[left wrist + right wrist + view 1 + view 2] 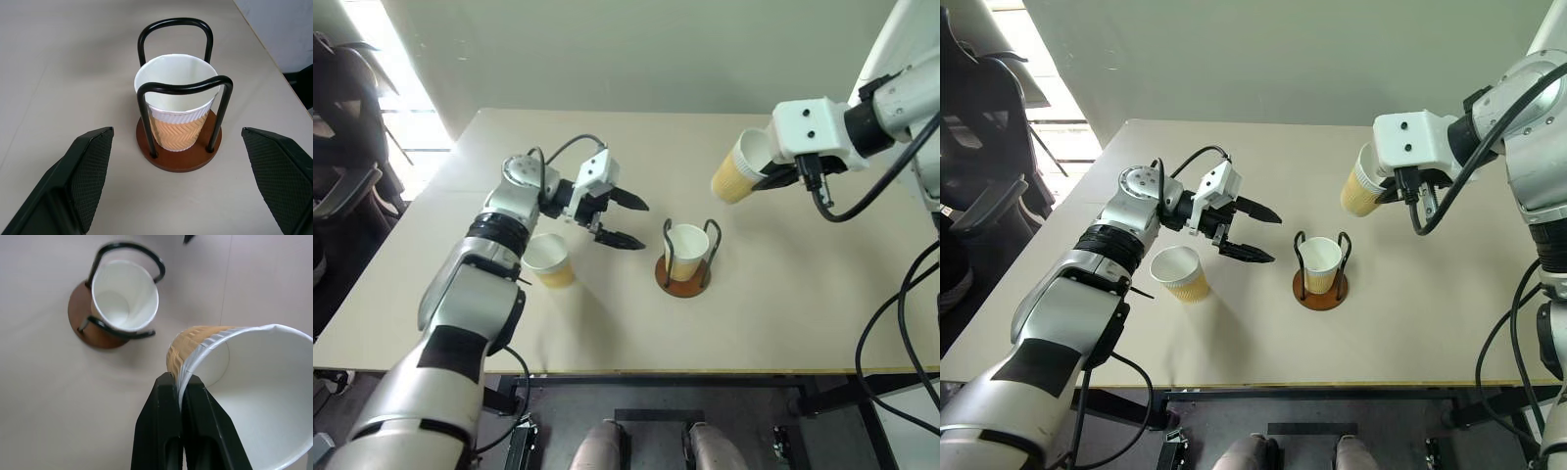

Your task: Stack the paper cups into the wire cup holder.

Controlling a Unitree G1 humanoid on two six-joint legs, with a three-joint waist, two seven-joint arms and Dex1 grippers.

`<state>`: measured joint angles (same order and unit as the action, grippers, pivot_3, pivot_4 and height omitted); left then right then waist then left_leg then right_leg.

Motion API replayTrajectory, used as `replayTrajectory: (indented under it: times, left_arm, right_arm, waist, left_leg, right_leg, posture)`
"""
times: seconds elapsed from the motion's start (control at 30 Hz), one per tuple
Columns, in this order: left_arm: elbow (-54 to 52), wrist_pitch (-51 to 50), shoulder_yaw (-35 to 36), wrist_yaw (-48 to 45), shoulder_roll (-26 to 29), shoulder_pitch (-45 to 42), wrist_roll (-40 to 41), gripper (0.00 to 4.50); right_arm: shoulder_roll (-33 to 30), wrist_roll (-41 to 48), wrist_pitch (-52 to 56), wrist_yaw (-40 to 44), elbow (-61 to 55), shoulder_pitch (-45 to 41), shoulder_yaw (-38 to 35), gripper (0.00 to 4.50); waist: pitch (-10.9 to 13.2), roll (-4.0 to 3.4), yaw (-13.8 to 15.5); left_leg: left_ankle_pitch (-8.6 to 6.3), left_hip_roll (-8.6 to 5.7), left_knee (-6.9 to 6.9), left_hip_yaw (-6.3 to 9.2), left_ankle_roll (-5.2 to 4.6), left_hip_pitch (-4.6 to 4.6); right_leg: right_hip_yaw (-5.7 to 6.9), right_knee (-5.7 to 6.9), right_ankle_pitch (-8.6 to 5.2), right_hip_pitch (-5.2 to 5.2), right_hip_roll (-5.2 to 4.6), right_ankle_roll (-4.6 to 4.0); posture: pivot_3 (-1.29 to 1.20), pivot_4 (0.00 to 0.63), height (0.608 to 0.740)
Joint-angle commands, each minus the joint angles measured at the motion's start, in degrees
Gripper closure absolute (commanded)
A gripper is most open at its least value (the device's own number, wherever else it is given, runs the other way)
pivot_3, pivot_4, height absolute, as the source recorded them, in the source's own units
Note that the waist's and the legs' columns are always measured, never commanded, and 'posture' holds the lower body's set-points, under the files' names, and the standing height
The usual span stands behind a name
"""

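The wire cup holder point(683, 278) stands mid-table on its reddish-brown disc, with one paper cup point(688, 249) upright between its two black loops. A second paper cup point(550, 260) stands on the table to the holder's left, beside my left forearm. My left gripper point(644, 225) is open, its fingers point(88, 171) level and aimed at the holder from the left with nothing between them. A third paper cup point(740, 172) hangs tilted in the air above and right of the holder. My right gripper point(180, 382) is shut on its rim, one finger inside the cup and one outside.
The beige table point(783, 323) has bare surface in front of and to the right of the holder. A dark chair point(342, 166) stands off the table's left edge. Black cables point(862, 201) loop down from my right arm.
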<state>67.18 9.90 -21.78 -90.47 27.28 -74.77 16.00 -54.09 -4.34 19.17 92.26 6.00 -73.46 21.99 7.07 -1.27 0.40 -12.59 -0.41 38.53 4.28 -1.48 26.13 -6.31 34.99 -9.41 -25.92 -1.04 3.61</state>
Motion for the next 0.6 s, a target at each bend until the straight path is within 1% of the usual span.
replayTrajectory:
  times: [0.03, 0.23, 0.6]
  left_arm:
    - [0.39, 1.39, 2.21, -2.03, -0.62, -1.66, -0.68, 0.00]
    - [1.01, 2.12, 3.08, -2.03, -1.41, -1.88, -1.91, 0.00]
    - [0.29, 2.43, 2.30, -2.03, 0.21, -1.57, -2.02, 0.00]
  right_arm:
    - [-0.76, 2.20, 2.62, 0.24, -4.09, -0.99, 0.37, 4.46]
    - [1.09, 2.94, 6.80, 0.19, -8.27, 0.68, 0.33, 4.46]
    - [4.73, 2.59, 7.68, -0.66, -10.02, 3.37, 0.59, 4.46]
  waist:
    - [0.00, 0.00, 0.02]
    - [0.00, 0.00, -0.03]
    - [0.00, 0.00, -0.06]
  left_leg:
    - [0.00, 0.00, 0.00, 0.00, 0.00, 0.00]
    - [0.01, 0.00, 0.00, -0.01, 0.01, 0.01]
    - [0.03, 0.02, 0.07, 0.00, 0.04, 0.00]
  right_leg:
    - [0.00, 0.00, -0.01, 0.00, 0.00, 0.00]
    - [-0.01, 0.00, -0.03, 0.00, 0.00, 0.00]
    - [-0.01, 0.09, -0.03, -0.03, 0.03, 0.00]
  posture:
    - [0.00, 0.150, 0.740]
    - [0.00, 0.150, 0.740]
    - [0.00, 0.150, 0.740]
